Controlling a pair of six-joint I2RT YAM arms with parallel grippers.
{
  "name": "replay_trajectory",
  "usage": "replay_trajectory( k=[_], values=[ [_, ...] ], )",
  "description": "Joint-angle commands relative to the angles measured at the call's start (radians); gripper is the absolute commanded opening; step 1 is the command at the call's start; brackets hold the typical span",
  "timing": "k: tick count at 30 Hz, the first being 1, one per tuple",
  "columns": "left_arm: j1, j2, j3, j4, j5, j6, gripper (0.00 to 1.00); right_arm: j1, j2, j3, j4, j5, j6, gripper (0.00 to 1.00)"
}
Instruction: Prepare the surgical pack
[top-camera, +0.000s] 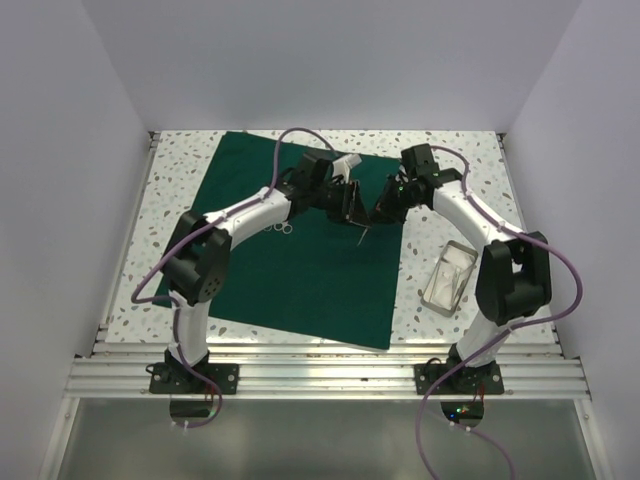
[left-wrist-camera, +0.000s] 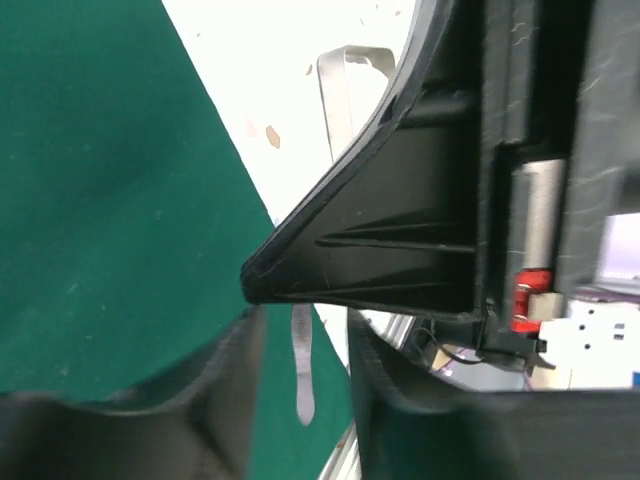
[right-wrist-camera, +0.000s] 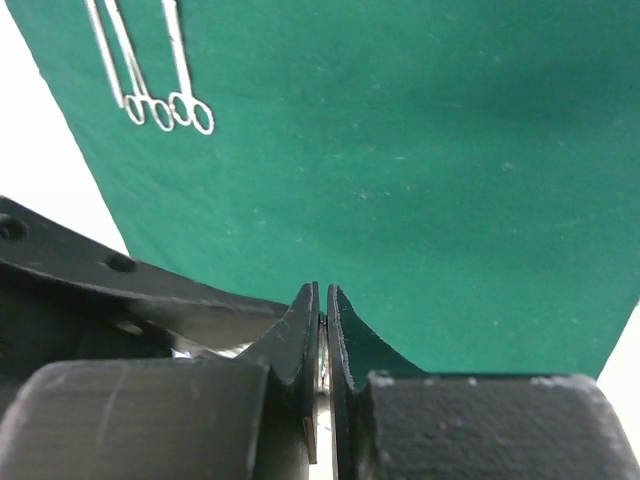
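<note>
My right gripper (right-wrist-camera: 322, 292) is pressed together on the tweezers (right-wrist-camera: 321, 368), a thin steel sliver showing between its fingers. My left gripper (left-wrist-camera: 303, 325) stands spread, with the tweezers' blade hanging in the gap and, as far as I can tell, touching neither finger. Both heads crowd close above the drape (top-camera: 300, 285), near its right edge. Scissors (top-camera: 283, 229) lie on the drape just left of them. The tray (top-camera: 437, 296) sits on the bare table (top-camera: 180, 200) right of the drape, apart from both.
</note>
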Motion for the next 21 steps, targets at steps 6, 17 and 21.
replay_trajectory(
  k=[6, 17, 21],
  values=[
    [0.142, -0.061, 0.027, -0.13, -0.137, 0.175, 0.56, -0.077, -0.013, 0.044, -0.264, 0.139, -0.105, 0.0],
    [0.24, 0.081, 0.226, -0.37, -0.654, 0.397, 0.56, -0.268, -0.188, -0.099, -0.562, 0.507, -0.355, 0.0],
    [0.253, 0.158, 0.298, -0.414, -0.713, 0.46, 0.56, -0.272, -0.171, -0.15, -0.565, 0.515, -0.357, 0.0]
  ],
)
